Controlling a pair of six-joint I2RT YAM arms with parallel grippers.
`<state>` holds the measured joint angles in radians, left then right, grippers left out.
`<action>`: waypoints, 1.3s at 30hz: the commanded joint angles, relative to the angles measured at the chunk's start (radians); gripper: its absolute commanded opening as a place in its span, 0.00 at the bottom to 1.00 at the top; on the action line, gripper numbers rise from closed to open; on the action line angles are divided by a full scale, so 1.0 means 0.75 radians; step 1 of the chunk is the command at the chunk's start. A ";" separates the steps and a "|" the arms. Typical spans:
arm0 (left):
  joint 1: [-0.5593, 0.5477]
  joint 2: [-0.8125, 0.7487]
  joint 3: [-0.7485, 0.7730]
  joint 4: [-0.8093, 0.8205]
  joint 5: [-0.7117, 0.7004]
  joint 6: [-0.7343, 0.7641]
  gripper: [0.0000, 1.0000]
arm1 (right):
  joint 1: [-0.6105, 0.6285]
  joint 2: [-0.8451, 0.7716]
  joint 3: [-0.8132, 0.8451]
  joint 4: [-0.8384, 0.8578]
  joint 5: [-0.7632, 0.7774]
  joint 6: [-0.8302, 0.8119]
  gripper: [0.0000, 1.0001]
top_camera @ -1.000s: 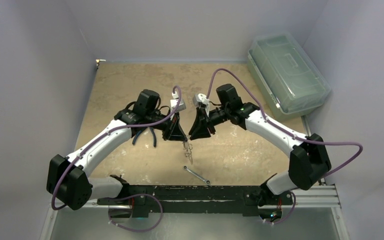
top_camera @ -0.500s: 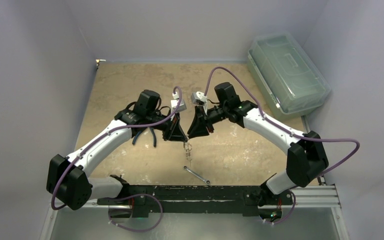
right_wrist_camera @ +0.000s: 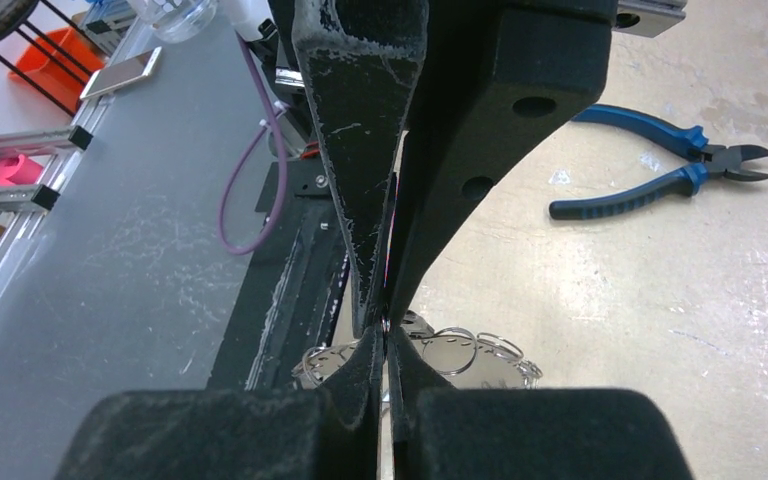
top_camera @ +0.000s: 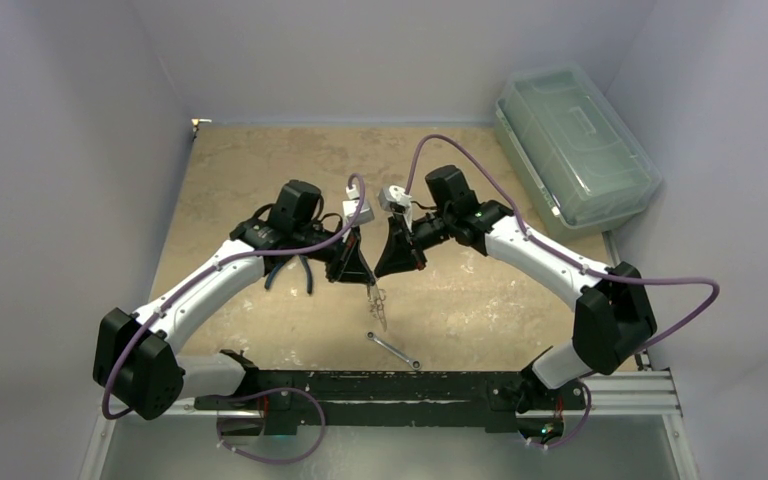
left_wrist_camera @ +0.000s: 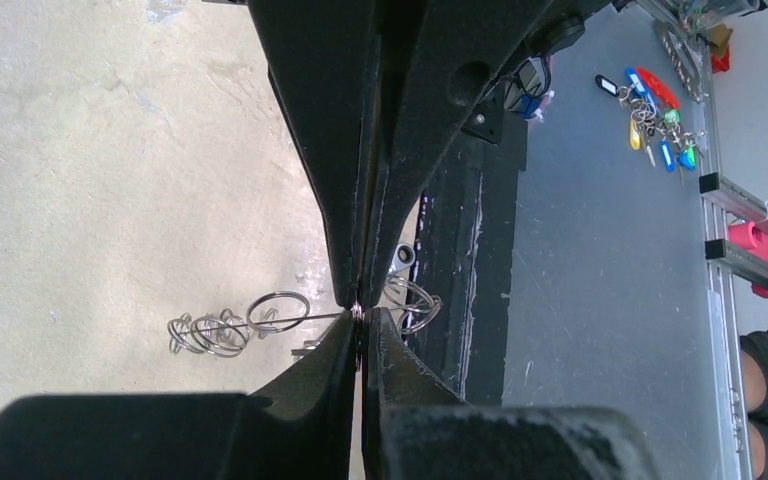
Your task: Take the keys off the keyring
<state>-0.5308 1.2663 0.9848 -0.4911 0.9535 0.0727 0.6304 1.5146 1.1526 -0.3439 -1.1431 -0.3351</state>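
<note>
The keyring (left_wrist_camera: 305, 319) shows as a thin silvery plate carrying several small split rings (left_wrist_camera: 278, 311). It hangs above the table between both arms. My left gripper (left_wrist_camera: 362, 318) is shut on the plate, fingertips pressed together. My right gripper (right_wrist_camera: 388, 335) is also shut, tip to tip with the left one, on the same bit of metal. In the top view the left gripper (top_camera: 365, 281) and right gripper (top_camera: 379, 277) meet at the table's centre. The small silvery rings (top_camera: 377, 302) dangle just below them. More rings (right_wrist_camera: 452, 350) show behind the right fingertips.
Blue-handled pliers (top_camera: 295, 272) lie on the table under the left wrist, also seen as pliers (right_wrist_camera: 660, 160) in the right wrist view. A slim silver wrench (top_camera: 394, 350) lies near the front edge. A lidded clear bin (top_camera: 572, 145) stands at the back right.
My right gripper has closed from partly open and shifted slightly left, meeting the left gripper at the keyring. The left arm has stayed where it was, still shut.
</note>
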 commanded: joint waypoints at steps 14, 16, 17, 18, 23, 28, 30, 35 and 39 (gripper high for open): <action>0.072 -0.049 0.006 0.139 0.013 -0.062 0.16 | -0.003 -0.170 -0.244 0.804 0.008 0.507 0.00; 0.074 -0.053 0.001 0.143 0.013 -0.064 0.17 | -0.013 -0.178 -0.272 0.879 0.007 0.564 0.00; 0.075 -0.056 -0.001 0.146 0.011 -0.065 0.17 | -0.017 -0.181 -0.286 0.915 0.005 0.604 0.00; 0.077 -0.057 -0.004 0.148 0.010 -0.069 0.17 | -0.023 -0.184 -0.303 0.956 0.003 0.637 0.00; 0.083 -0.067 -0.021 0.153 0.009 -0.076 0.17 | -0.051 -0.194 -0.390 1.224 -0.021 0.838 0.00; 0.090 -0.079 -0.028 0.164 0.007 -0.085 0.15 | -0.073 -0.194 -0.507 1.649 -0.024 1.145 0.00; 0.090 -0.077 -0.027 0.176 0.009 -0.087 0.14 | -0.073 -0.190 -0.532 1.717 -0.015 1.204 0.00; 0.090 -0.069 -0.026 0.195 0.013 -0.123 0.08 | -0.072 -0.177 -0.572 1.821 0.011 1.273 0.00; 0.090 -0.059 -0.021 0.233 0.024 -0.159 0.03 | -0.071 -0.162 -0.609 1.902 0.056 1.328 0.00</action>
<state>-0.4747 1.2282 0.9684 -0.3786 0.9691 -0.0120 0.5747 1.4178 0.7128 0.9161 -1.1172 0.5766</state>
